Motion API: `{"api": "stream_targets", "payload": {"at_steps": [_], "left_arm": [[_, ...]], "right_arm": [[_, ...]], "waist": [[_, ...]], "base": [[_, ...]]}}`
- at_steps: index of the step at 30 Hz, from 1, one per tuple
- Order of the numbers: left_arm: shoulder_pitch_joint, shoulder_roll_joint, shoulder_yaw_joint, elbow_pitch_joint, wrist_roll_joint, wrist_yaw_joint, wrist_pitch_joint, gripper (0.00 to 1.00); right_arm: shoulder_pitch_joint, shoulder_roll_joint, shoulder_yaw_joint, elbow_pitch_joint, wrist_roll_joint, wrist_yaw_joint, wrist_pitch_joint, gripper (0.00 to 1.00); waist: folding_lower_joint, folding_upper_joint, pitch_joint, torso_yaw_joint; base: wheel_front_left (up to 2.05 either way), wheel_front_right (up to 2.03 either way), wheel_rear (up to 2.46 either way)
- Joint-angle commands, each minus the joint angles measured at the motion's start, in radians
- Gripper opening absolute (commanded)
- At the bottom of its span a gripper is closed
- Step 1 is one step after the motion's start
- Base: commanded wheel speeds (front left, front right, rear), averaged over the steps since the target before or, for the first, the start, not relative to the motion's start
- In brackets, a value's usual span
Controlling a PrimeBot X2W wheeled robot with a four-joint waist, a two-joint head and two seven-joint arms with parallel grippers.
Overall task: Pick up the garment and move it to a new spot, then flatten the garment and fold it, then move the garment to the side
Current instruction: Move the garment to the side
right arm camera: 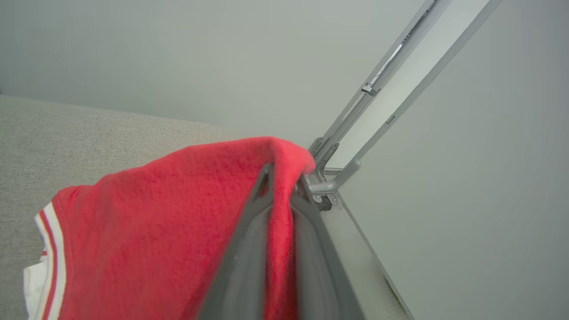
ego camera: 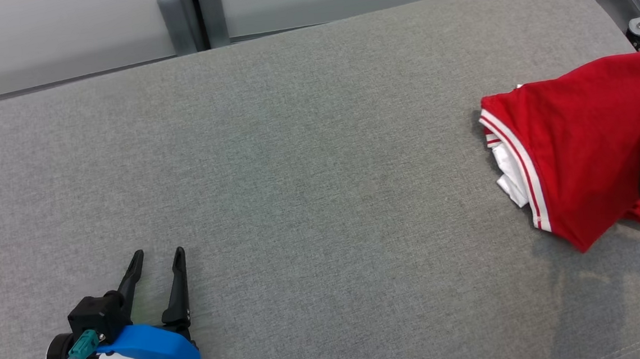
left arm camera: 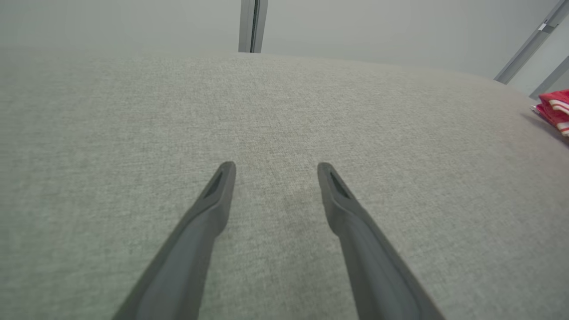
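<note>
My right gripper (right arm camera: 284, 178) is clamped on the red garment (ego camera: 571, 145), which drapes at three o'clock over the grey cushion (ego camera: 297, 175). My left gripper (ego camera: 158, 253) sits spread wide at seven o'clock, holding nothing.

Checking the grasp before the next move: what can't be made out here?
- Head view: garment cut off by the right edge; its overall shape is unknown.
- Right wrist view: right gripper tips wrapped in cloth; grip depth unclear.
- Left wrist view: garment tiny, cut at the edge.

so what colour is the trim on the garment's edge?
White with a thin red stripe, on the red garment; clearest in the head view.
</note>
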State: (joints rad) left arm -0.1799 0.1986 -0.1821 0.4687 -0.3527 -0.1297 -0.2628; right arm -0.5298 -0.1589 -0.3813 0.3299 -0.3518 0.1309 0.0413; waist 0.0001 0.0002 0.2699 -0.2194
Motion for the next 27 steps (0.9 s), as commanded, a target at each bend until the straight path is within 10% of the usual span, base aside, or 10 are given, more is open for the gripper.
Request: {"api": "stream_targets", "payload": {"at_steps": [1, 7, 9, 10, 27], "left_arm": [[-0.013, 0.007, -0.003, -0.005, -0.006, -0.002, -0.002, 1.0], [-0.013, 0.008, 0.0, -0.002, -0.009, -0.002, -0.002, 1.0], [-0.011, 0.008, 0.005, -0.001, -0.009, -0.002, -0.002, 1.0], [-0.009, 0.008, 0.009, -0.001, -0.008, -0.002, -0.002, 1.0], [-0.01, -0.055, 0.119, 0.012, 0.065, -0.002, -0.002, 1.0]], "right_arm": [[0.007, -0.003, -0.021, -0.018, -0.013, 0.0, 0.007, 0.0], [0.042, -0.01, -0.08, -0.078, -0.077, 0.0, 0.042, 0.0], [0.043, 0.004, -0.097, -0.09, -0.079, 0.0, 0.049, 0.43], [0.038, 0.013, -0.098, -0.102, -0.078, -0.001, 0.042, 1.0], [0.064, 0.107, 0.125, -0.08, 0.116, 0.0, -0.193, 1.0]], "waist": [[-0.0001, -0.0002, 0.006, 0.008], [-0.0001, -0.0002, 0.006, 0.018], [-0.0001, -0.0002, 0.006, 0.015], [-0.0001, -0.0002, 0.006, 0.013], [-0.0001, -0.0002, -0.066, 0.091]], "base": [[0.0, 0.0, 0.0], [0.0, 0.0, 0.0], [0.0, 0.0, 0.0], [0.0, 0.0, 0.0], [0.0, 0.0, 0.0]]}}
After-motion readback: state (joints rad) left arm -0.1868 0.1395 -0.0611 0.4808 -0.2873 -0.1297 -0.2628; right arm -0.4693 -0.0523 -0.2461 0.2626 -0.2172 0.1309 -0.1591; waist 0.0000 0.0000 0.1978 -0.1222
